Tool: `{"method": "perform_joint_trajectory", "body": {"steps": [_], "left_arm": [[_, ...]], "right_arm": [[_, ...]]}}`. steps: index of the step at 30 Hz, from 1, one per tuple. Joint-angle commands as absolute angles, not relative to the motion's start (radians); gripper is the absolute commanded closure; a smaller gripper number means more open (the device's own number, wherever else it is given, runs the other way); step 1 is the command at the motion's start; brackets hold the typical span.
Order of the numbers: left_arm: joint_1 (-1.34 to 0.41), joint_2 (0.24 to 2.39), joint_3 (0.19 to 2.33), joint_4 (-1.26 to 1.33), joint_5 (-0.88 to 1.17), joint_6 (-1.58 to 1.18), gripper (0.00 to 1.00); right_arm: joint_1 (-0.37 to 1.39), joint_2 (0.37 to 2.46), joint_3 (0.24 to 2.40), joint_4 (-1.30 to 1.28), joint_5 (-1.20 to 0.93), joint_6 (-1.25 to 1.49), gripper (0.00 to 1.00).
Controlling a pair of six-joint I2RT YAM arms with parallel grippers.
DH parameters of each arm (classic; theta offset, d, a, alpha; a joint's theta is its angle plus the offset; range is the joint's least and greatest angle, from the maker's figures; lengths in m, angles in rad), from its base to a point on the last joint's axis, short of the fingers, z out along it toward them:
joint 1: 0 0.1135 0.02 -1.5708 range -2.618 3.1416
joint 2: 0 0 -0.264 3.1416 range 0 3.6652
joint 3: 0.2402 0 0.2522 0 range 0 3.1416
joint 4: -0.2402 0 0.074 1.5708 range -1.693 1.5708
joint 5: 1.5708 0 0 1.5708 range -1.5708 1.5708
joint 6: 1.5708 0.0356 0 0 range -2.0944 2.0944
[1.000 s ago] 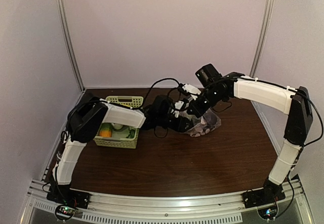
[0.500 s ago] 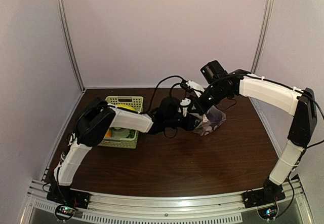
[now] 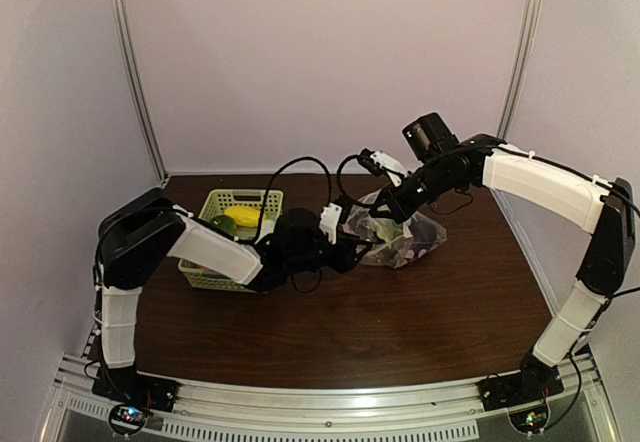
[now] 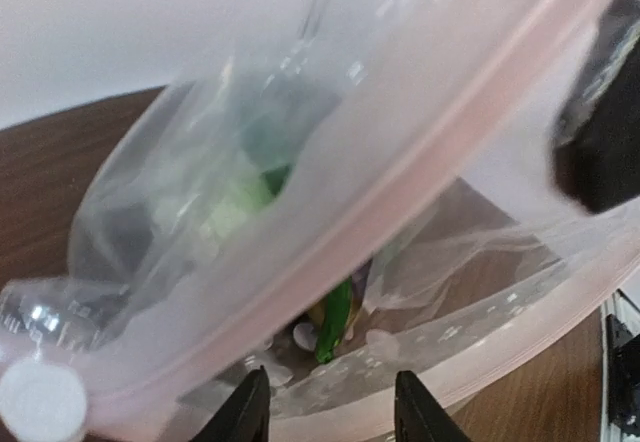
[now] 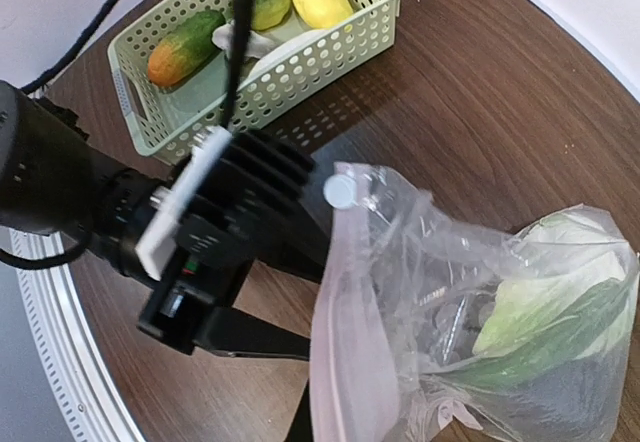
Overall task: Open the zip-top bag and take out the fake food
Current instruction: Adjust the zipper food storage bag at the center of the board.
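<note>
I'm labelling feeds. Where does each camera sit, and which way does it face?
Top external: high behind the bases, looking down on table, both arms, zip-top bag.
Left wrist: on the left arm, facing the bag's mouth; own fingers below.
Right wrist: looks down on bag, basket, left gripper.
Shared: all show the bag.

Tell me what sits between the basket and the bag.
The left gripper and its black wrist lie there, with the basket behind them and the mouth of the bag just ahead. The top and right wrist views show it.
</note>
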State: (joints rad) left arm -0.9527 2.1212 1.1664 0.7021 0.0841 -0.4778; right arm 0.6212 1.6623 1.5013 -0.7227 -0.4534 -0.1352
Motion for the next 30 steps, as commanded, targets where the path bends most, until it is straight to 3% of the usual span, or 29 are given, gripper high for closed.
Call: {"method": "perform_joint_trajectory", "body": {"steps": [1, 8, 17, 30], "left_arm": [[-0.95, 1.929, 1.158, 0.685, 0.083, -0.446, 0.57], [-0.949, 1.837, 1.309, 0.29, 0.227, -0.391, 0.64], [-0.95, 1.815, 1.488, -0.291, 0.196, -0.311, 0.67], [-0.949, 1.9, 1.561, -0.453, 0.218, -0.326, 0.78]], "right_arm": [[0.618, 1.62, 1.616, -0.743, -0.552, -0.155, 1.0], [0.621, 1.583, 1.782, -0.769, -0.611, -0.115, 1.0], [0.619, 1.651, 1.644, -0.703, -0.569, -0.1, 1.0], [0.621, 1.68, 1.598, -0.664, -0.678, -0.045, 1.0]]}}
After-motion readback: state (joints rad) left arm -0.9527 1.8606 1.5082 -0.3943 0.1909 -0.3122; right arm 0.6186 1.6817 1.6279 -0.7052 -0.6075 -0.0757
